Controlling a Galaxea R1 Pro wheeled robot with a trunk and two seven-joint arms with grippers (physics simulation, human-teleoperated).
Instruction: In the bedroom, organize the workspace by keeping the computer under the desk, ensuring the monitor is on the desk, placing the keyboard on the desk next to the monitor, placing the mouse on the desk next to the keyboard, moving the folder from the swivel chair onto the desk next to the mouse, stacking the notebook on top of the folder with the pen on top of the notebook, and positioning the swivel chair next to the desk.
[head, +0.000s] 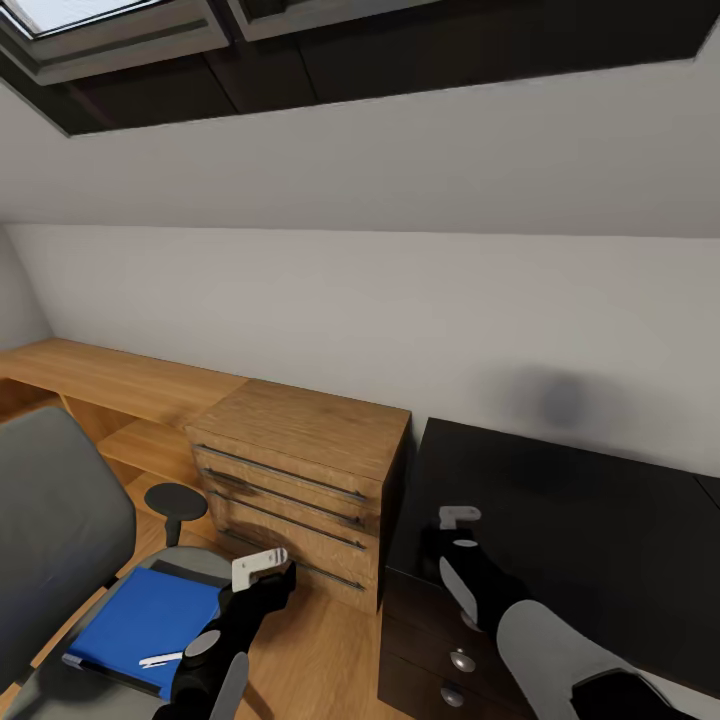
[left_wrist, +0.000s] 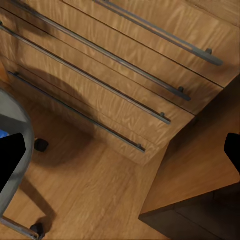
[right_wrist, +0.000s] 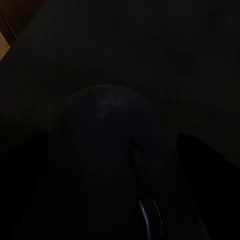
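The swivel chair (head: 50, 520) stands at the lower left, and the bright blue folder (head: 140, 620) lies on its seat. A thin white pen (head: 160, 659) rests on the folder's near edge. My left gripper (head: 262, 572) hovers open just right of the seat, with nothing between its fingers. The left wrist view looks past them at the seat's rim (left_wrist: 15, 130) and the wood floor. My right gripper (head: 458, 522) hangs over the left end of the black desk (head: 580, 530). It is shut on a dark rounded mouse (right_wrist: 112, 135).
A light-wood chest of drawers (head: 300, 450) stands between chair and desk, close in front of my left gripper. A long wooden worktop (head: 110, 380) runs along the wall at left. The desk's drawers with silver knobs (head: 461, 660) sit below my right arm.
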